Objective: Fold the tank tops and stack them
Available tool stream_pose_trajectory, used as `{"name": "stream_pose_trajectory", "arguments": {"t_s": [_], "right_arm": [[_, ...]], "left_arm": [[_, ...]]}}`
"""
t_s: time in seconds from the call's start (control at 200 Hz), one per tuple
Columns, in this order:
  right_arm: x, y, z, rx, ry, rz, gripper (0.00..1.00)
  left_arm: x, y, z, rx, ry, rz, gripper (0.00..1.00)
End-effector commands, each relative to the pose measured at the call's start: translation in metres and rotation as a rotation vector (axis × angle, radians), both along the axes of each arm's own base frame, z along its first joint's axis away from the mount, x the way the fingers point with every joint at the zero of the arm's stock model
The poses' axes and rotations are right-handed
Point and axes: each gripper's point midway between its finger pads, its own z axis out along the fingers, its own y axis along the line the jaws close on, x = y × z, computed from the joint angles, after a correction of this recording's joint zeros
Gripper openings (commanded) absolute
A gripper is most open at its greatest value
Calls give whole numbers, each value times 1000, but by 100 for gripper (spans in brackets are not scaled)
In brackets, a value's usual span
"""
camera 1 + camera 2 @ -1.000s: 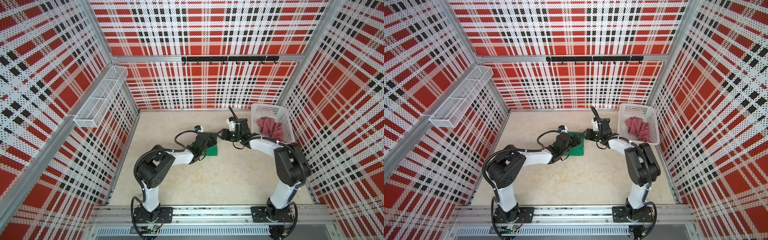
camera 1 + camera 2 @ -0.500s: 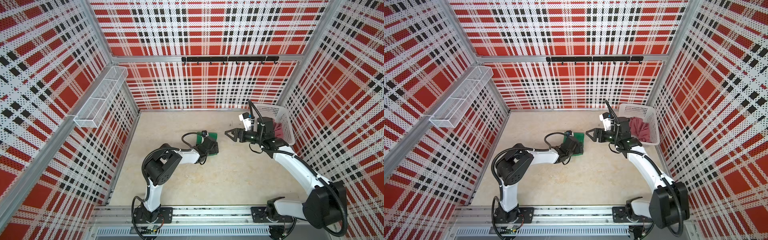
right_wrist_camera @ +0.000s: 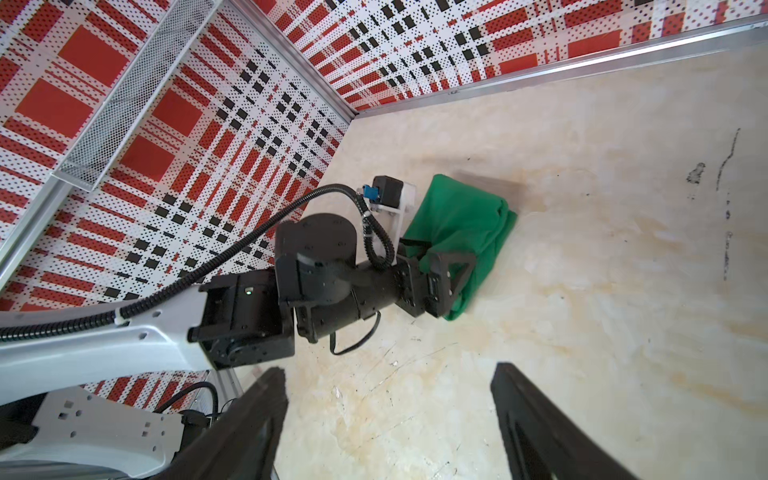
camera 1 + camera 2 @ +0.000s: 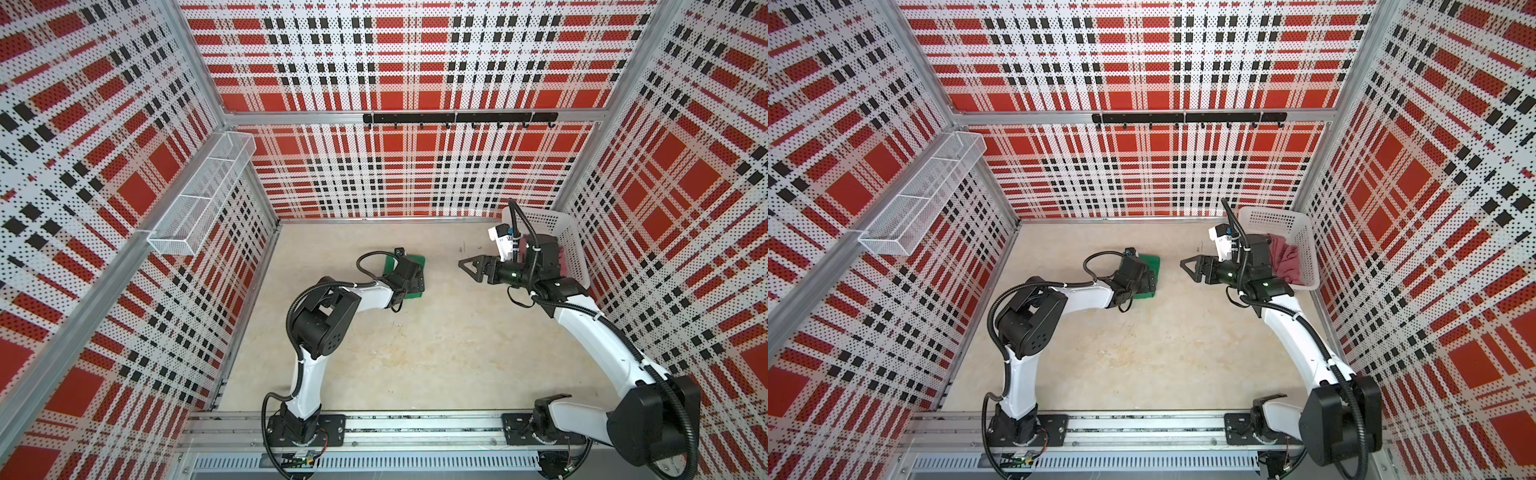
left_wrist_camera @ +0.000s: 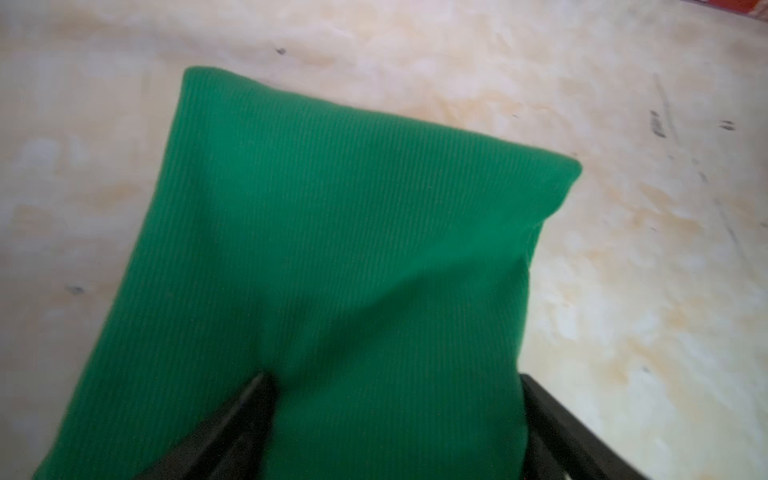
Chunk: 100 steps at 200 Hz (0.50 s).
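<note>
Left jaws, wide open, straddle the folded green tank top [image 4: 1149, 262] mid-frame. Right jaws, open and empty, point away from the pink tank top [image 4: 1285, 259], right, in its basket [image 4: 1273, 214].

Red-black-white plaid perforated walls [image 4: 415, 174] all round, scuffed beige floor [image 4: 415, 353], wire shelf [image 4: 199, 195] on the left wall, black hook rail [image 4: 457, 118] far back.
</note>
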Motion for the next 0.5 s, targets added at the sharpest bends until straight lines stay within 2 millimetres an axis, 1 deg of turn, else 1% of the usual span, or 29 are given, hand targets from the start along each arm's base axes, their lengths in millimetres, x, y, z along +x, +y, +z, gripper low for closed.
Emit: {"name": "stream_pose_trajectory", "arguments": {"t_s": [0.0, 0.15, 0.261, 0.336, 0.346, 0.361, 0.366, 0.376, 0.441, 0.496], "right_arm": [[3, -17, 2, -21, -27, -55, 82], [8, -39, -1, 5, -30, -120, 81], [11, -59, -10, 8, -15, -174, 81], [12, -69, -16, 10, -3, -198, 81], [12, -70, -16, 12, -2, -200, 81], [11, -72, -17, 13, 1, -204, 81], [11, -73, -17, 13, 1, -205, 81], [11, -74, -18, 15, 3, -208, 81], [10, -81, -19, 15, 2, -222, 81], [9, -86, -20, 9, 6, -236, 81]], "left_arm": [[-7, 53, -40, 184, 170, 5, 91], [15, 101, -41, 262, 223, 30, 91], [29, 138, -46, 275, 258, 76, 92], [38, 163, -50, 262, 273, 116, 91], [39, 167, -51, 260, 275, 122, 91], [40, 165, -53, 250, 282, 114, 84], [42, 172, -53, 241, 284, 125, 84], [44, 178, -52, 231, 286, 133, 84], [56, 187, -48, 189, 282, 145, 86], [63, 194, -44, 209, 292, 149, 86]]}}
